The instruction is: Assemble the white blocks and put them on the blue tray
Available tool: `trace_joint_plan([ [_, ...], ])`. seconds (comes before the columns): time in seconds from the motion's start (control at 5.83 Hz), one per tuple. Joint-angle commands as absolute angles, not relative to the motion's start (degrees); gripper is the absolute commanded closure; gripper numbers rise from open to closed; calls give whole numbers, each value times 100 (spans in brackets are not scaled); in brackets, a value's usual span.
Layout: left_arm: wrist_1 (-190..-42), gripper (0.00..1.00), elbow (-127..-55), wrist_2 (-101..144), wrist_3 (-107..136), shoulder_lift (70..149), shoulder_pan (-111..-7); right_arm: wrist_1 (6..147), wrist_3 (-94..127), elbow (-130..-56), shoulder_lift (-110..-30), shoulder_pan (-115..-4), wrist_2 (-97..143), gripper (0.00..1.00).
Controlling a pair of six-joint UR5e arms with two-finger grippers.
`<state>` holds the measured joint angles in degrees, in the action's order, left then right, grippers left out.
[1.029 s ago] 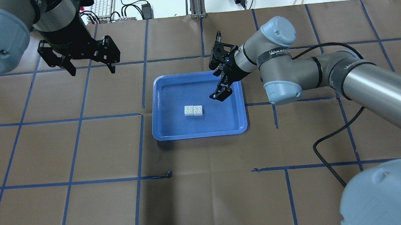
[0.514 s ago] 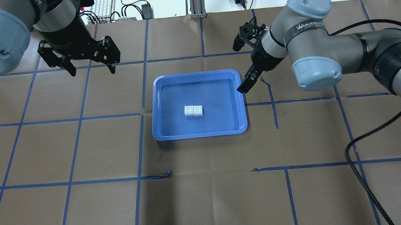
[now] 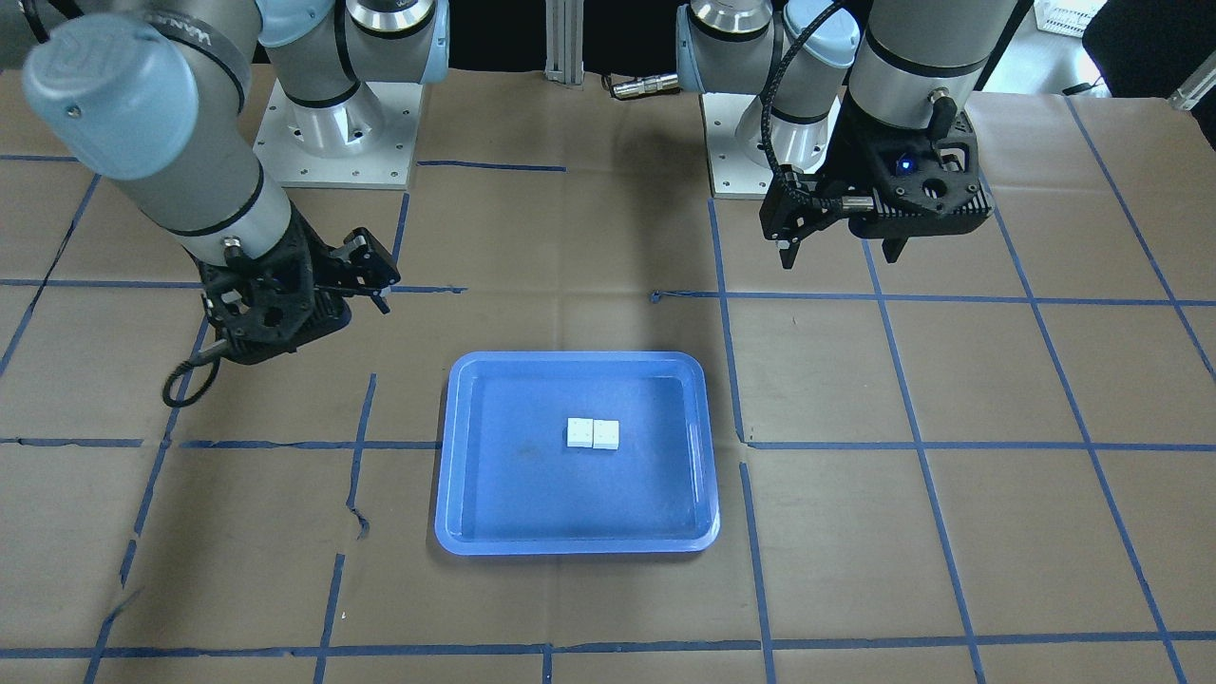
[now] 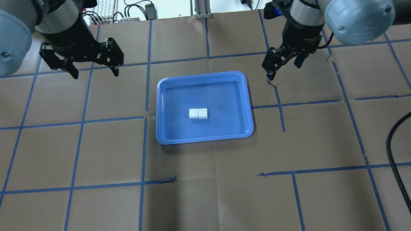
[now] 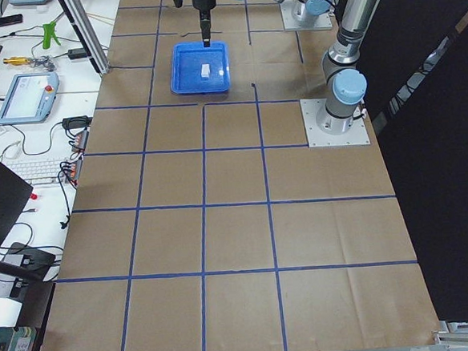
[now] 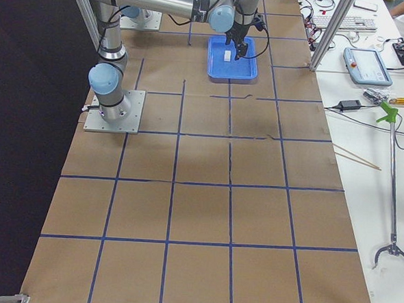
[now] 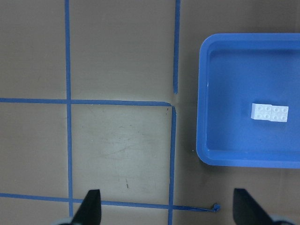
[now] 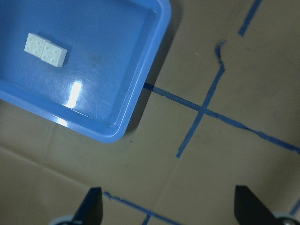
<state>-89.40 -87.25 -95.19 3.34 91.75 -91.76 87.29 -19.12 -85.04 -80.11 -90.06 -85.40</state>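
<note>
White blocks (image 4: 198,113), seemingly joined, lie lengthwise along blue tray (image 4: 159,110); left pincer (image 4: 95,74), right pincer (image 4: 283,70) released.

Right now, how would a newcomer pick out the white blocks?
On the brown table gridded with blue tape, find the blue tray near the middle. The white blocks sit side by side, touching, near its centre. Nothing else lies in the tray; they are tiny, studded and white.

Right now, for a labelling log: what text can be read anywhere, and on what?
"UR": on the right arm's joint cap.
"WAN...": cut off, on that arm's black band.
The keyboard and the pendant beside the table: too small to read.
</note>
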Motion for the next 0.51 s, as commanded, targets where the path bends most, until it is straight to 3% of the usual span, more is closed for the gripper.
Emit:
trace_joint_plan([
  [0.0, -8938, 1, -8728, -9519, 334, 9176, -9176, 7422, -185, -7544, -8155, -8781, -8875, 0],
  [0.34, -8938, 1, -8719, -9527, 334, 9167, -9167, 7392, 445, -7637, -8437, -8824, -8842, 0],
])
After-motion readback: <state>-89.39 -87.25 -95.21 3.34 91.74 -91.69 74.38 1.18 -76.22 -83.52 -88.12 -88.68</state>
